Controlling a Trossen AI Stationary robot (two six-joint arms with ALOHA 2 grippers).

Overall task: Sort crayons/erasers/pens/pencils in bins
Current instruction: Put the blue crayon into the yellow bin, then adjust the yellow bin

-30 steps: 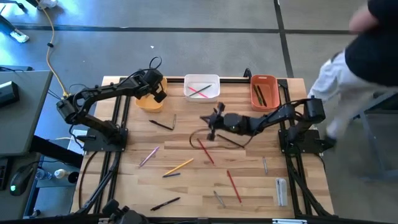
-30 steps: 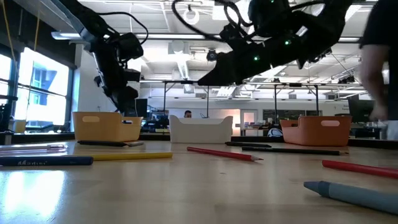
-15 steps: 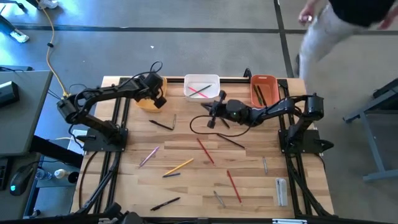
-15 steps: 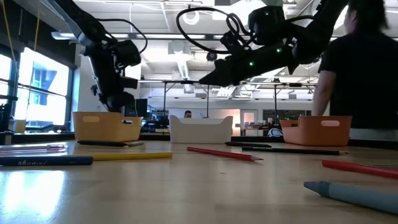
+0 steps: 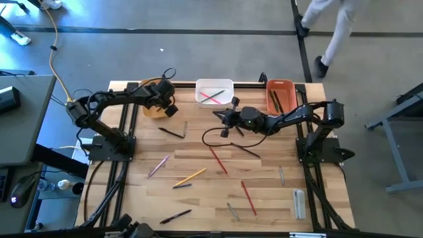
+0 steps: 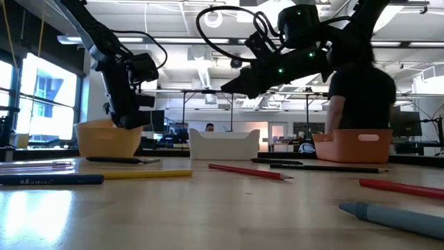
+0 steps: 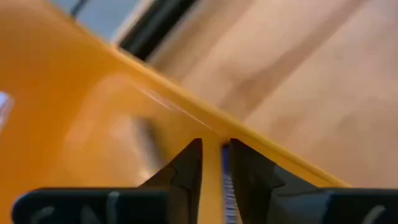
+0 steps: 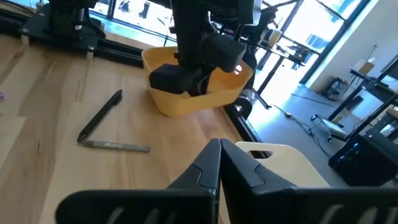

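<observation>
The left gripper (image 5: 166,106) hangs at the near wall of the yellow bin (image 5: 154,109) at the table's far left; in the left wrist view its fingers (image 7: 186,171) stand a narrow gap apart over the bin's rim, with something thin and blue-grey showing in the gap, though whether it is gripped I cannot tell; in the low view the yellow bin (image 6: 107,139) sits tilted under that gripper (image 6: 125,119). Just in front of the bin lie a black pen (image 5: 171,132) and a short grey stick (image 5: 186,127). Nearer the front on the left lie a pink pencil (image 5: 158,166), a yellow pencil (image 5: 190,176) with a dark stick touching its near end, and another black pen (image 5: 175,215) near the front edge. The white bin (image 5: 214,92) stands at the far middle with pink and dark pencils inside. The right gripper (image 5: 222,118) hovers above the table just in front of the white bin, its fingers pressed together and empty, as the right wrist view shows (image 8: 219,163). Below it a red pencil (image 5: 218,160) lies mid-table, a dark pen (image 5: 246,150) just to its right, and a second red pencil (image 5: 248,197) nearer the front. The red bin (image 5: 279,96) stands at the far right with dark pens in it. A whitish oblong (image 5: 299,201) lies at the right front; a person (image 5: 329,26) walks on the floor beyond the table.
</observation>
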